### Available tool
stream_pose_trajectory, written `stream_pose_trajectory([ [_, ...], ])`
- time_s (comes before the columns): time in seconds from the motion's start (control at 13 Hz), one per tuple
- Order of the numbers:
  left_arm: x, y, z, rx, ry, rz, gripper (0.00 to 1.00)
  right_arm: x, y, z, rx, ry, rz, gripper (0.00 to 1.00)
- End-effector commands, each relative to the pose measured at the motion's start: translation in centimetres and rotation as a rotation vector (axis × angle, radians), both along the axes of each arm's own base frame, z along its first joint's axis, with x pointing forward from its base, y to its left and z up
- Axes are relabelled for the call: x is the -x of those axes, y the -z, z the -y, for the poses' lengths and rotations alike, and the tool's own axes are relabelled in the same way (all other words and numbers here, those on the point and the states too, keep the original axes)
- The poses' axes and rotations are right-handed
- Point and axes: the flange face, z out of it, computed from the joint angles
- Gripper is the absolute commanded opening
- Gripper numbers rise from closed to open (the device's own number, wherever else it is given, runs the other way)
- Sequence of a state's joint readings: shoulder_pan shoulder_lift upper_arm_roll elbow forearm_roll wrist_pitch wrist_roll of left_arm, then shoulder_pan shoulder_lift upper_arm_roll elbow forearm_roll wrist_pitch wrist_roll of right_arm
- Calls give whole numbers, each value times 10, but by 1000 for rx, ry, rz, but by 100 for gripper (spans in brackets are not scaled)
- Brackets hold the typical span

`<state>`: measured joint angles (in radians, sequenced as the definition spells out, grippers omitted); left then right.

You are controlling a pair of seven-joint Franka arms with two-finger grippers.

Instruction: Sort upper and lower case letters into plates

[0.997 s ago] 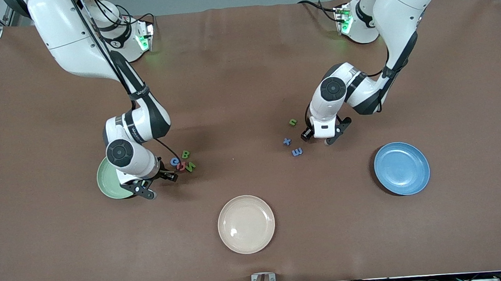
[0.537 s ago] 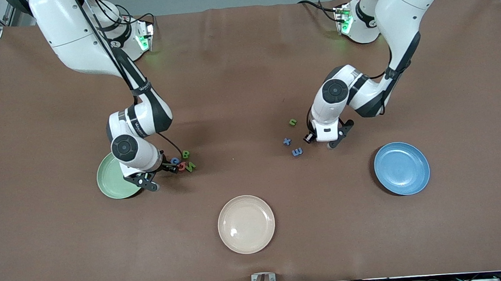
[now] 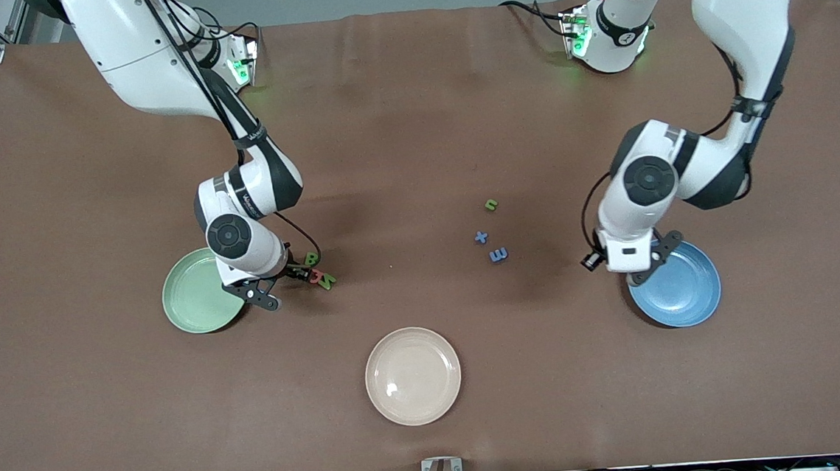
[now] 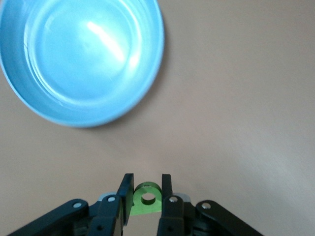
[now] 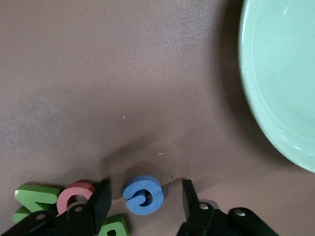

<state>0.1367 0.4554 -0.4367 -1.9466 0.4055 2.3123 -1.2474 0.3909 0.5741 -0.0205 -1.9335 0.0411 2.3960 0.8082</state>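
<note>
The pale green plate lies toward the right arm's end of the table and the blue plate toward the left arm's end. My left gripper hangs by the blue plate's rim. In the left wrist view this gripper is shut on a small green letter with a round hole. My right gripper is low beside the green plate. It is open, its jaws either side of a blue letter on the table.
A green B, a red letter and a green N lie by my right gripper. A green n, a blue x and a blue m lie mid-table. A cream plate sits nearest the front camera.
My left gripper moved from the lowercase letters to the blue plate's rim. My right gripper moved a little closer to the letter cluster, now covering the blue letter in the front view.
</note>
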Motion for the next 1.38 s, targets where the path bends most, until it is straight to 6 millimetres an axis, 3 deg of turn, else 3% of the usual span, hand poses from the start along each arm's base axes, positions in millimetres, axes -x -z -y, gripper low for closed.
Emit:
stream_pose_trajectory([
  [0.0, -16, -1, -26, -4, 10, 0, 0, 9, -8, 3, -6, 16, 9, 59],
  [0.31, -42, 18, -105, -13, -7, -9, 1, 11, -8, 4, -2, 21, 0, 10],
  [0.38, -46, 25, -122, -16, -11, -14, 1, 9, -13, 5, -3, 24, 3, 3],
  [0.46, -49, 32, -133, -24, -5, -17, 1, 4, -21, 9, -8, 19, 10, 0],
  [0.61, -51, 32, -137, -31, -3, -12, 3, -17, -52, 24, -14, 24, -6, 0],
  [0.69, -56, 36, -145, -26, -14, -11, 17, -29, -68, 37, -16, 1, -33, 0],
  [0.77, -57, 40, -149, -25, -21, -14, 62, -39, -82, 55, -25, -44, -47, 0],
  [0.84, -58, 38, -149, -24, -39, -8, 100, -46, -91, 79, -39, -98, -41, 0],
  [0.92, -59, 32, -147, -25, -45, -2, 100, -51, -94, 107, -56, -149, -39, 0],
  [1.07, -53, 10, -113, -23, -11, -12, 100, -51, -82, 170, -81, -237, -51, 0],
  [1.15, -44, 2, -78, -21, 6, -50, 100, -50, -75, 197, -90, -262, -48, 1],
  [1.3, -30, -11, -15, 20, 28, -60, 100, -34, -45, 210, -91, -282, -27, 1],
])
